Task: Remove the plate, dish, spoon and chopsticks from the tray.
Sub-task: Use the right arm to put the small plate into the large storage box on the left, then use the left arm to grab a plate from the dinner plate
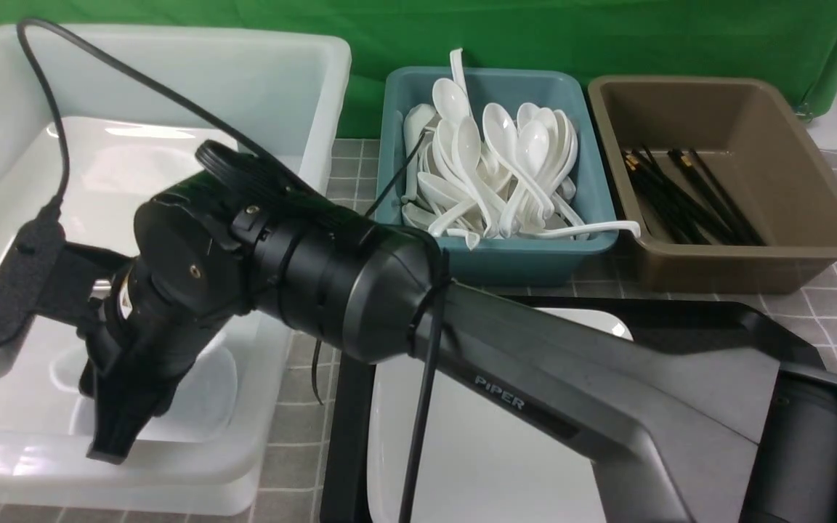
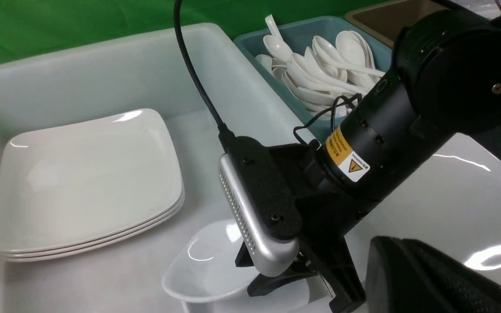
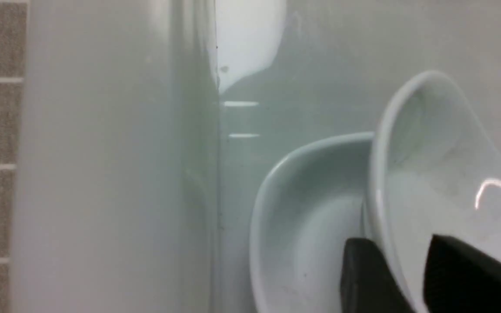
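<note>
On my right gripper (image 3: 400, 261) the jaws stood parted astride the tilted dish (image 3: 433, 165) in the white bin (image 1: 171, 36), lower left of the front view. Lifting out crooked could have flipped it. My left gripper (image 2: 411, 274) stayed out of it, jaws together. The plate (image 1: 476, 450) lay on the tray (image 1: 346, 436).

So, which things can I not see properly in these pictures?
Front view: the right arm covers most of the tray and the plate; whether a spoon or chopsticks lie there is hidden.
Right wrist view: the right gripper is cut off by the edge; whether it pinches the tilted dish is unclear.
Front view: the black sticks in the brown bin are too small to count.
</note>
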